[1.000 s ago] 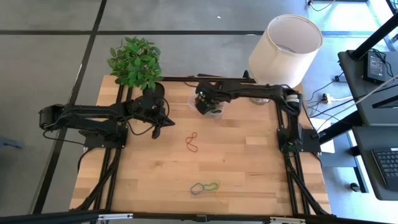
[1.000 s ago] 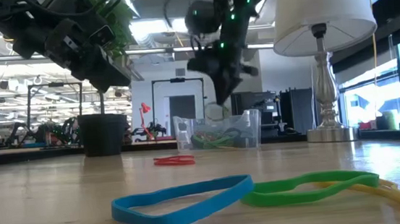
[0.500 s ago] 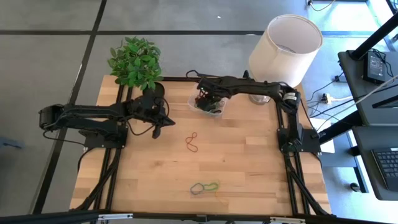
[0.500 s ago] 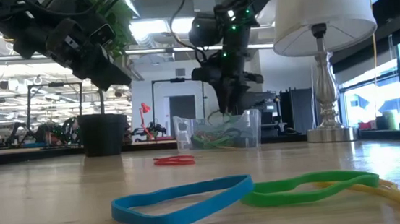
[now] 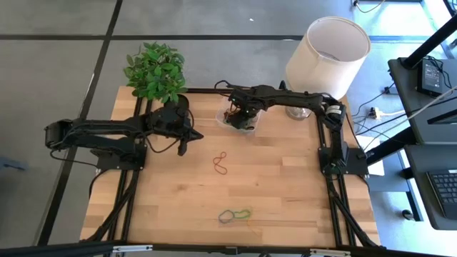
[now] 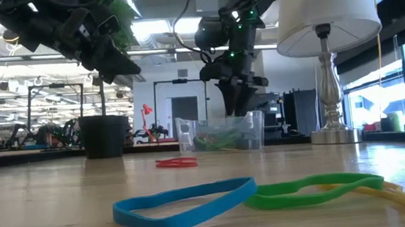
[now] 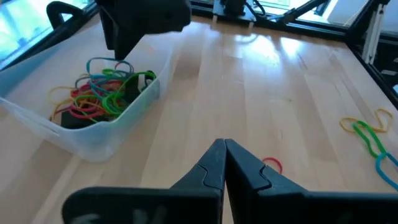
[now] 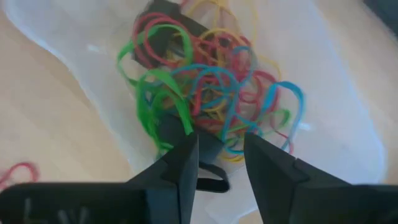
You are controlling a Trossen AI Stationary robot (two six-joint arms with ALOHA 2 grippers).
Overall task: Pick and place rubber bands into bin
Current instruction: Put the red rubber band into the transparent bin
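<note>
The bin [image 5: 239, 120], a clear tray at the table's far middle, holds a pile of rubber bands [image 8: 205, 93] in green, red, blue and yellow. My right gripper [image 8: 221, 155] stands open over it, pointing down, with its fingertips [image 6: 237, 109] at about the height of the rim and nothing between them. A red band [image 5: 221, 163] lies loose mid-table. A blue, green and yellow bunch [image 5: 235, 214] lies near the front edge. My left gripper [image 7: 224, 149] is shut on nothing and hangs in the air left of the bin [image 7: 93, 140].
A black plant pot [image 6: 105, 135] stands at the far left and a white lamp [image 5: 327, 56] at the far right, both close to the bin. A small black block [image 7: 74, 121] lies in the bin under the bands. Bare wood lies between the loose bands.
My right gripper has sunk toward the bin until its fingertips are at about the height of the rim, and it has opened there. My left gripper has lifted a little and stays shut.
</note>
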